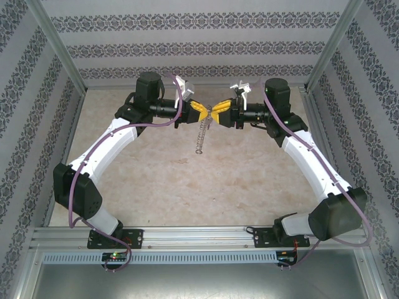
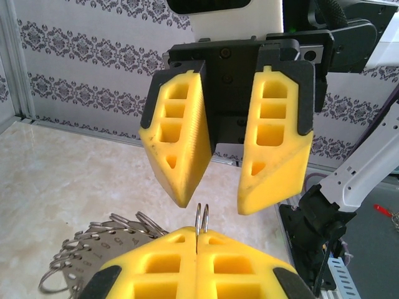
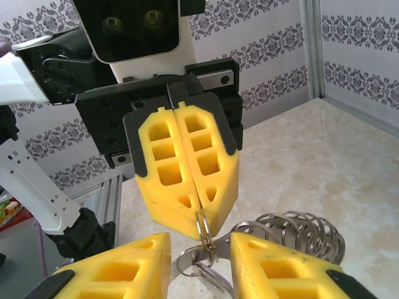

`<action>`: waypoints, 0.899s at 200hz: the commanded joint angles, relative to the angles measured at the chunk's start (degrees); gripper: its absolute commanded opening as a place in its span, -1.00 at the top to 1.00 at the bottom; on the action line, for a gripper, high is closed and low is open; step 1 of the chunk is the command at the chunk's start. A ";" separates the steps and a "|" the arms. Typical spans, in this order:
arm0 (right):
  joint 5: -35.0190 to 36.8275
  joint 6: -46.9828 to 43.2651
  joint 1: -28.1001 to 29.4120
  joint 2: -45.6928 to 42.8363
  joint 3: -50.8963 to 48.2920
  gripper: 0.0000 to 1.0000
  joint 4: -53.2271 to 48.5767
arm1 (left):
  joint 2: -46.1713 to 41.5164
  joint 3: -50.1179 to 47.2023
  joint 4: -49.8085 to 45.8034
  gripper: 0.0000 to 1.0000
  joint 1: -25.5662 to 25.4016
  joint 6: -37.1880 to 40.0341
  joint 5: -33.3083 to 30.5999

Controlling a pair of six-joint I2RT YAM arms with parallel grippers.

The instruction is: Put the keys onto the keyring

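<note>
Keyring [image 1: 200,136] hangs in mid-air over the bench [image 1: 249,180] centre, between the 2 arms, its fringe of silvery loops dangling in a string. One small loop [image 2: 201,218] at the top is pinched in the left end effector [image 3: 198,208], fingers fully together on it. Right end effector [image 2: 212,202] faces it tip to tip, fingers partly apart either side of that loop, nothing clearly clamped. A flat silvery piece [image 3: 211,281] sits low between the right fingers w/ a ring; could be a key, can't tell. Progress, as I judge it: ring lifted & presented, so set-up done. Threading the keys on looks not yet done, no key seen on the pinched loop
</note>
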 commanded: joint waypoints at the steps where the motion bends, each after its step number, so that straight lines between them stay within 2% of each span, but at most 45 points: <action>1: -1.68 0.68 0.72 0.92 1.83 0.38 2.13 | -2.06 0.74 2.58 1.00 -0.71 -0.55 1.84; 45: -1.67 0.89 1.13 1.89 2.00 0.42 2.46 | -2.00 0.95 2.44 1.00 -0.82 -0.42 1.89; 66: -1.59 0.98 1.23 2.07 2.18 0.57 2.51 | -1.98 0.85 2.18 1.00 -0.89 -0.20 1.97; 98: -1.53 0.96 1.25 2.33 2.74 1.00 2.30 | -2.06 0.85 1.79 1.00 -0.86 -0.07 1.94; 129: -1.33 -2.09 1.17 3.27 5.80 1.00 -3.92 | -3.27 0.38 0.79 1.00 -0.77 1.14 -2.64; 141: -1.20 -4.46 1.16 3.89 7.76 1.00 -7.92 | -4.17 0.23 0.02 0.67 -0.60 2.17 -5.40; 152: -0.92 -7.84 1.06 4.81 10.54 1.00 -13.40 | -5.07 0.25 -0.72 0.50 -0.28 3.39 -6.92; 180: 1.64 -17.58 1.04 7.45 18.63 1.00 -28.94 | -7.98 0.43 -1.51 -0.71 0.25 5.75 -13.49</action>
